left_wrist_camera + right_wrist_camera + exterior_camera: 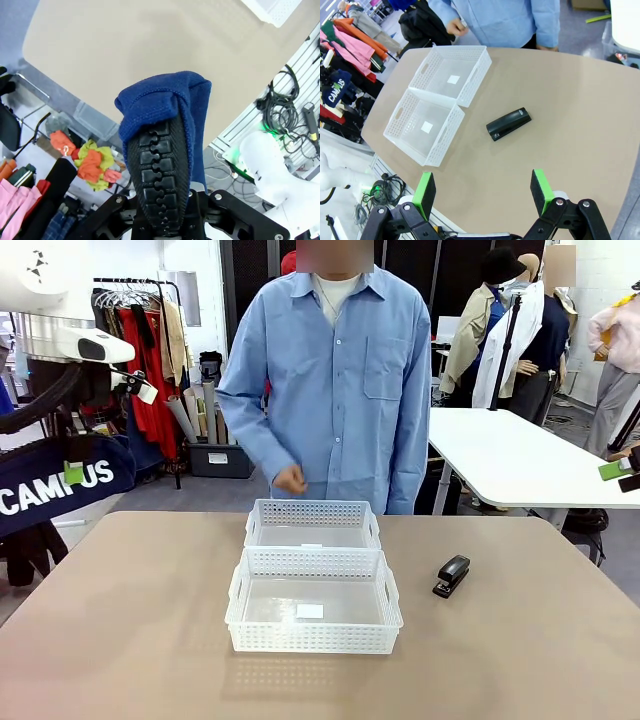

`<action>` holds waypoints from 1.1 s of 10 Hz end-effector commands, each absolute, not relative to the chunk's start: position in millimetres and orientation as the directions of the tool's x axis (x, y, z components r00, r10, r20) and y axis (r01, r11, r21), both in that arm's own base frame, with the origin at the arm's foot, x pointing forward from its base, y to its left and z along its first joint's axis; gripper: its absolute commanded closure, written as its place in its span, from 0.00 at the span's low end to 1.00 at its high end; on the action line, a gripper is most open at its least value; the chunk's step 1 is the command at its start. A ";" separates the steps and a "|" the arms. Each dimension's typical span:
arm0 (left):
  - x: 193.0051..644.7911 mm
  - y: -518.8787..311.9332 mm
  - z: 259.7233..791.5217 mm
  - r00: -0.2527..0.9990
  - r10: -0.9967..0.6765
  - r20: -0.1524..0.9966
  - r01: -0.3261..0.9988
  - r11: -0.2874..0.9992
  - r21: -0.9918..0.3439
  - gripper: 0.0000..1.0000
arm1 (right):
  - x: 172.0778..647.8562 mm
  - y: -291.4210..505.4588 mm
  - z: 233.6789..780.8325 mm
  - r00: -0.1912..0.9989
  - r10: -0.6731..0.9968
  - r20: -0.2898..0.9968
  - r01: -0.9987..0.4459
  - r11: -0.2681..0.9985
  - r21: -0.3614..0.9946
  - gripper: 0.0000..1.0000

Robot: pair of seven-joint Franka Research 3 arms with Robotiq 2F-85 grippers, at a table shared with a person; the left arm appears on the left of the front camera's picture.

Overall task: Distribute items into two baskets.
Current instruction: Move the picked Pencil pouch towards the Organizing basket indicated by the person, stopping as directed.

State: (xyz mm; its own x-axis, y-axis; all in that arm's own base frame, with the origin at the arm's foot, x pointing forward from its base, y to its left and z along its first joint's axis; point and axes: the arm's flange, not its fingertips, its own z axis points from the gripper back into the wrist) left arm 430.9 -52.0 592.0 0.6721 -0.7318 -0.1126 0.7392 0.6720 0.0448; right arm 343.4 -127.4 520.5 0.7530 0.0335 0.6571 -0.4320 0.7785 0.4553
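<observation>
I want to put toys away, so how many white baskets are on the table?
2. One shallow white perforated plastic basket sits in the middle, on the near side; the other basket stands directly behind it, nearer the person. None seems hidden.

The tan counter (120, 640) lies bare across its left half and along its near edge. In the middle stand two white perforated plastic baskets, touching and open-topped: the near basket (312, 638) in front of the far basket (312, 511). A small black stapler (451, 576) lies right of the near basket, apart from it, with bare surface all round. A person's hand (290, 480) hovers just behind the far basket. The right end effector (482, 192), jaws wide, hangs over the near right. The left end effector (73, 475), clamped on a navy-blue fabric pouch (55, 490), hangs high at far left.
</observation>
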 end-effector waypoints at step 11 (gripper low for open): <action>429.1 -51.7 593.4 0.677 -0.727 -0.115 0.735 0.677 0.045 1.00 | 345.8 -127.6 521.4 0.738 0.021 0.675 -0.448 0.763 0.466 0.00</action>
